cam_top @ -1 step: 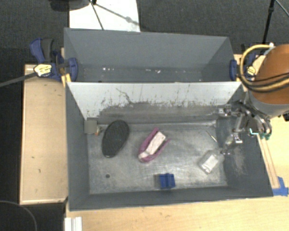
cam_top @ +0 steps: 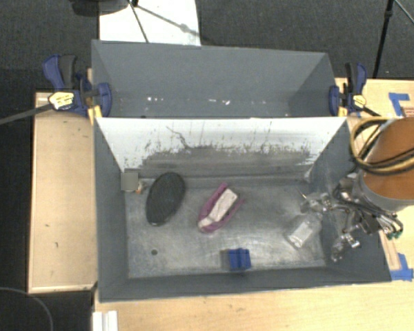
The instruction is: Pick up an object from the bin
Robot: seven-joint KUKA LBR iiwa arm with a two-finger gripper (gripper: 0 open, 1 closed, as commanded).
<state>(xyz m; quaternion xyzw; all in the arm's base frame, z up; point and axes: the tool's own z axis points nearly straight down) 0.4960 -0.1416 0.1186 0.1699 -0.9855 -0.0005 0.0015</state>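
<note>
Clear packet (cam_top: 300, 234) near right bin wall (cam_top: 326, 163)

Sm clear-whitish obj (cam_top: 300, 234) lying tilted diag on bin (cam_top: 262, 209) floor nr right wall

Overhead, slightly oblique, above bin (cam_top: 214, 74).

Arm (cam_top: 395, 164), far right of the dark oval object (cam_top: 165, 197): cut off by the frame's right edge. Gripper (cam_top: 339, 240) reads as a metal tangle, its outline blurring into the pale clear thing (cam_top: 300, 234); touching or just beside, can't tell. Kind of that clear thing unclear. Purple-and-white thing (cam_top: 219, 208) just right of the oval: cloth or wrapper, can't tell. Small grey block (cam_top: 130, 181) just left of the oval: too small to identify. 1 dark speck (cam_top: 154, 252) in front of the oval: unreadable.
</note>
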